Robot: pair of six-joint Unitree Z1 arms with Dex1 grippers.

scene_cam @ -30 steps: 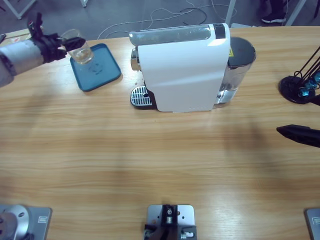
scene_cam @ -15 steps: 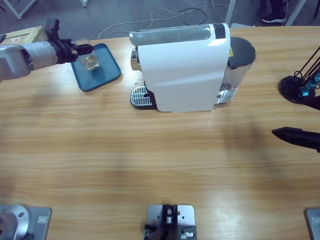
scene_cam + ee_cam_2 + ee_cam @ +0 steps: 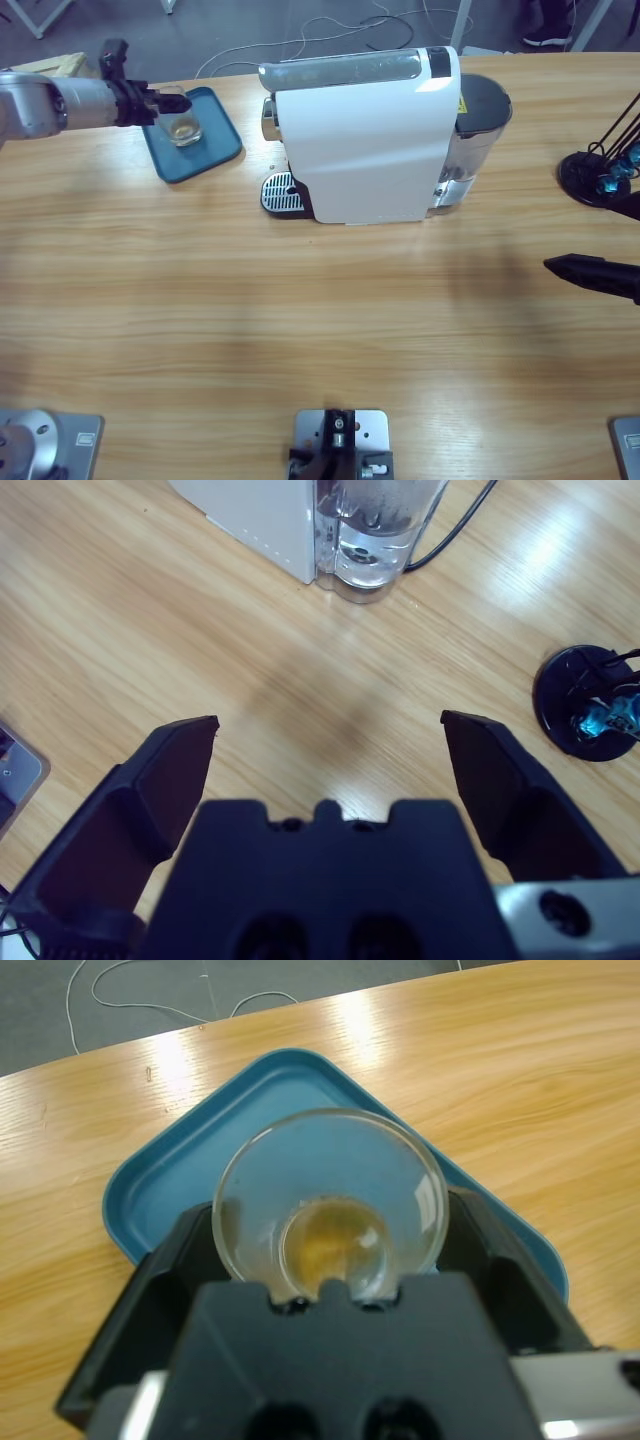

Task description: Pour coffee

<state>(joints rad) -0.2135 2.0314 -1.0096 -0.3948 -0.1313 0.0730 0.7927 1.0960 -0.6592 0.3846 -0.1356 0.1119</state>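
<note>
A clear round glass tumbler [image 3: 330, 1205] stands on the rounded blue plastic tray [image 3: 210, 145], left of the glossy white coffee machine [image 3: 365, 135]. The left gripper [image 3: 330, 1250] clamps the tumbler's sides; a shallow light-brown pool of coffee [image 3: 333, 1243] lies in its bottom. Right of the machine, the right gripper [image 3: 330, 745] hangs spread wide above bare wood-grain table [image 3: 320, 320], mostly cut off in the high view.
</note>
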